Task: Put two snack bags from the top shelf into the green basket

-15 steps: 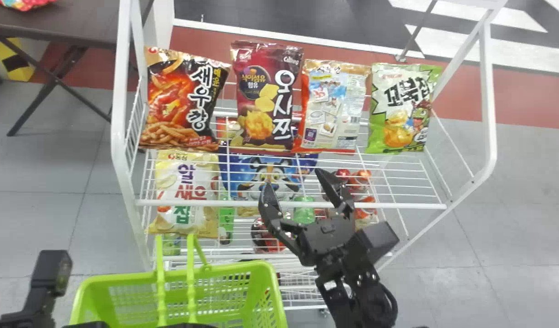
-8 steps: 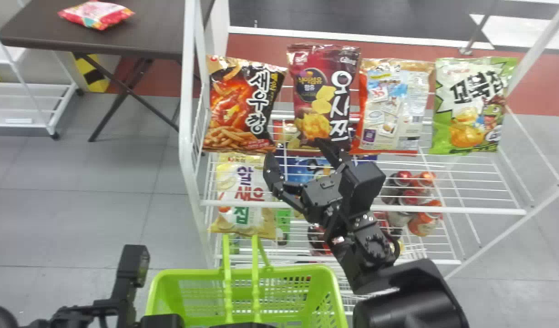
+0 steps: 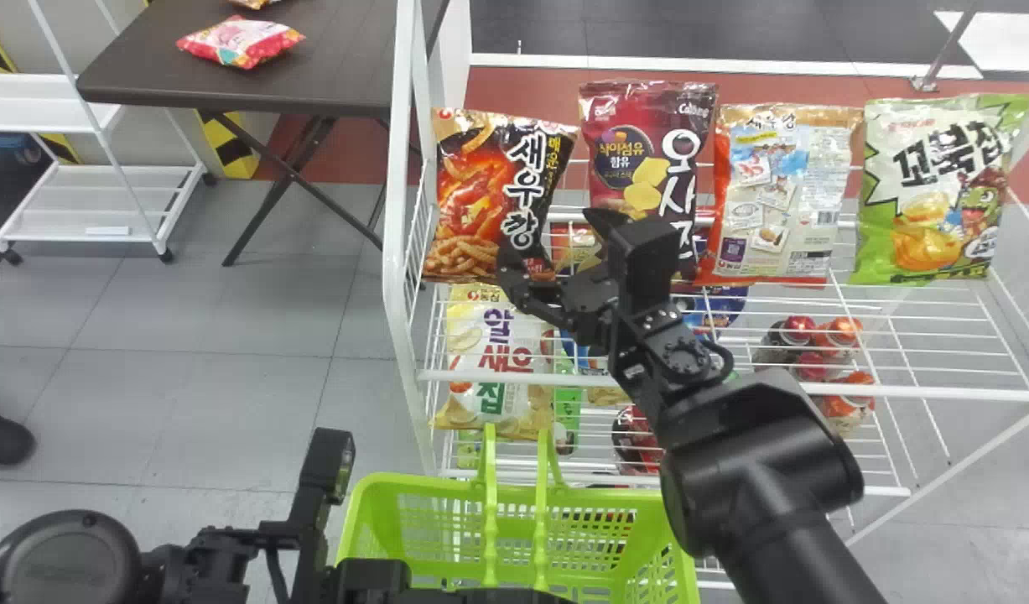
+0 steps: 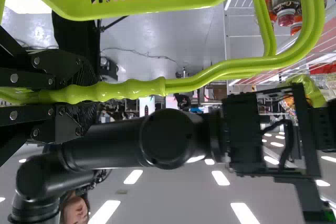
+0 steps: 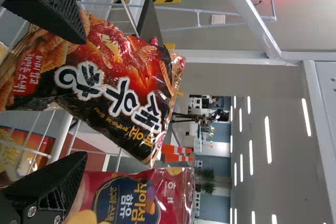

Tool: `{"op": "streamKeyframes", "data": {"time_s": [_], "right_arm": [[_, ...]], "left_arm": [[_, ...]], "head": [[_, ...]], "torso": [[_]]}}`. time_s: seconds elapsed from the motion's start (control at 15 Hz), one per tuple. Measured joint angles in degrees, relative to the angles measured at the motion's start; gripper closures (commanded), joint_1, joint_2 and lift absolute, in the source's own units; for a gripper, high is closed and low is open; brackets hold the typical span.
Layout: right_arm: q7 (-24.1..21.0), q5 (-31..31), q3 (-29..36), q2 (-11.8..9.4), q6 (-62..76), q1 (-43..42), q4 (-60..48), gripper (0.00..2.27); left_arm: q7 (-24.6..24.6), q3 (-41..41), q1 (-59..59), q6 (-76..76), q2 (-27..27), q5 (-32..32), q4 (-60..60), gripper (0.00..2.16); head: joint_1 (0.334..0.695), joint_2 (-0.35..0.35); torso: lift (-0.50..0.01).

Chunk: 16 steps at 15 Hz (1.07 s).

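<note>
The right tool [image 5: 86, 97] is spread wide and holds nothing, its two fingers facing the top shelf [image 3: 942, 392]. The black-and-orange snack bag [image 3: 480, 193], which looks the likeliest pick, stands there ahead and toward the robot's left, its long axis running upright with a slight tilt. One finger overlaps its lower corner (whether it touches, I can't tell); the other is in front of the maroon bag [image 3: 640, 126] beside it. The coming move probably needs a shift left. The right arm is the nearer; the left tool [image 4: 89, 95] pinches the handle [image 4: 131, 88] of the green basket [image 3: 430, 485], below and in front of the shelf.
</note>
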<state>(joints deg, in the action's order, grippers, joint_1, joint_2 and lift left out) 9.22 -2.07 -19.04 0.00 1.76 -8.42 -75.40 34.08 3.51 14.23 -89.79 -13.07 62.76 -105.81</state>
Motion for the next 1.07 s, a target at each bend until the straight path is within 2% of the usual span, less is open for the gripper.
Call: {"op": "streamKeyframes", "data": {"time_s": [0.27,0.33,0.4,0.53,0.6,0.67,1.07], "right_arm": [[2.1,-0.8,-2.6,0.0,-0.1,-6.8,8.6,0.03],[2.3,-0.9,-2.9,0.0,-0.1,-7.9,10.3,0.09],[3.2,-1.0,-3.1,0.0,0.2,-9.0,12.1,0.39],[4.8,-1.5,-3.4,0.0,0.9,-10.4,14.6,1.68],[4.9,-1.6,-3.6,0.0,1.2,-10.7,15.2,2.07],[4.9,-1.8,-3.8,0.0,1.9,-10.7,15.6,2.25],[3.6,-4.4,-4.0,0.0,6.2,-8.2,13.7,2.25]], "left_arm": [[0.2,-0.1,-0.1,0.0,0.0,0.0,0.3,2.14],[0.2,-0.2,-0.1,0.0,0.0,0.0,0.3,2.14],[0.3,-0.2,-0.1,0.0,0.0,0.0,0.4,2.14],[0.3,-0.2,-0.1,0.0,0.0,-0.1,0.5,2.14],[0.3,-0.3,-0.1,0.0,0.0,-0.1,0.6,2.14],[0.3,-0.4,-0.1,0.0,0.0,-0.1,0.6,2.14],[0.2,-0.4,-0.2,0.0,-0.1,-0.1,1.3,2.14]], "head": [[0.695,0.047],[0.695,0.048],[0.695,0.048],[0.695,0.053],[0.695,0.054],[0.695,0.055],[0.695,0.066]], "torso": [[0.0],[0.0],[0.0],[0.0],[0.0],[0.0],[0.0]]}}
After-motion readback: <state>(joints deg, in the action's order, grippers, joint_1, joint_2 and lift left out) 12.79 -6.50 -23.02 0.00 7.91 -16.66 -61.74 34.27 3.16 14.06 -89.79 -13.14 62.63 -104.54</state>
